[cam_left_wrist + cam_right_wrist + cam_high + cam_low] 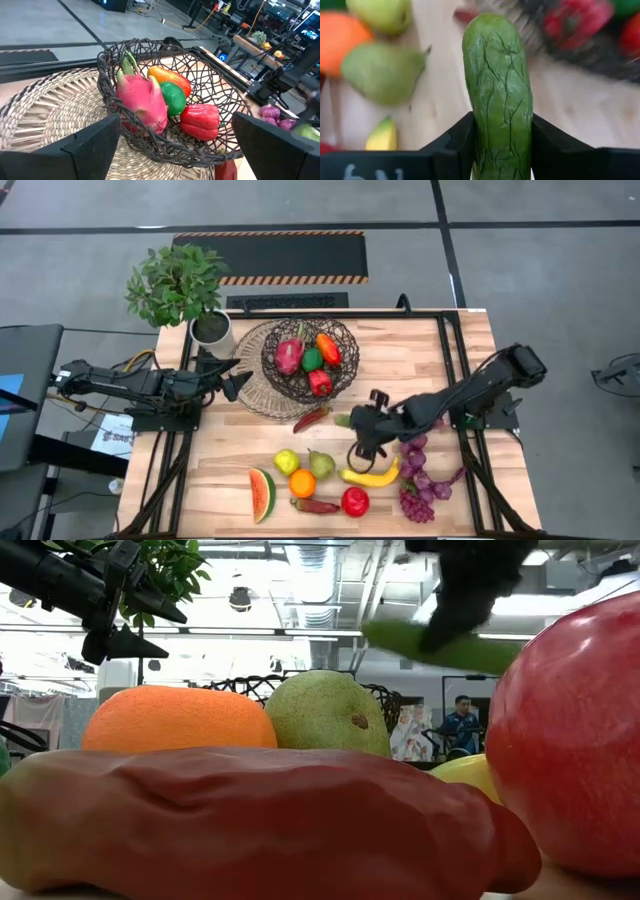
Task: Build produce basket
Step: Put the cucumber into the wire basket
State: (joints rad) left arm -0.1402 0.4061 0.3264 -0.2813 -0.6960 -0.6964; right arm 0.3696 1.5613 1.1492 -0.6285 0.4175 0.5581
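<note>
Green cucumber (499, 90) sits clamped in the right hand (500, 145) above open board beside the basket (310, 358).

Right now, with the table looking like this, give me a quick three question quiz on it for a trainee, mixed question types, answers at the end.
1. True or false: the right gripper has its fingers closed on the cucumber.
2. Which of these lies in the wire basket? A) banana B) dragon fruit C) orange
3. Fill in: the left gripper waits open beside the basket, over the woven ____.

Key
1. True; the wrist view shows both fingers pressed against its sides.
2. B; the dragon fruit is in it, while the banana and orange lie on the table.
3. mat
</note>
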